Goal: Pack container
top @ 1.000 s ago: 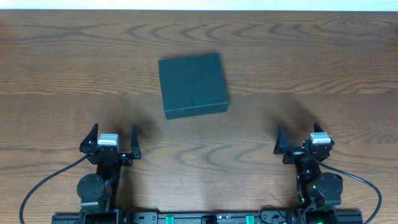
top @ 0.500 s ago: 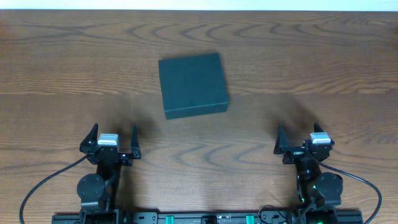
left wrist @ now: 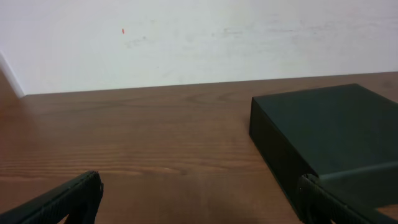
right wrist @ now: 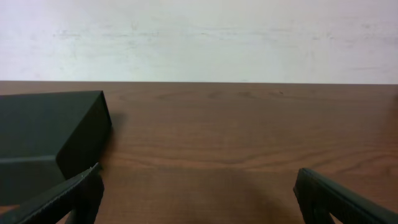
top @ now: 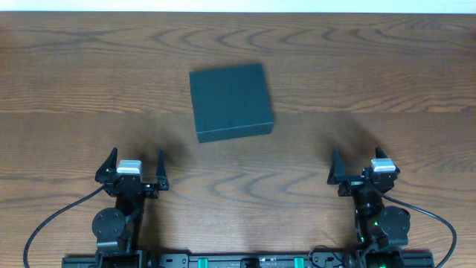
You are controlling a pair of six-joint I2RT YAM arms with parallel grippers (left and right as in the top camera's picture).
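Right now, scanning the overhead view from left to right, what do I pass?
left gripper, fingers spread open → container, lid closed, farther up the table → right gripper, fingers spread open.

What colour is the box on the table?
Dark teal, almost black; the box shows best in the overhead view.

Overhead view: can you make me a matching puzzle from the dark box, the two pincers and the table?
Things:
1. container
2. left pincer
3. right pincer
4. table

Descriptions:
A. brown wood grain
B. open, empty, near edge, to the container's right
C. dark teal, mid-table
D. open, empty, near edge, to the container's left

Pairs: 1-C, 2-D, 3-B, 4-A
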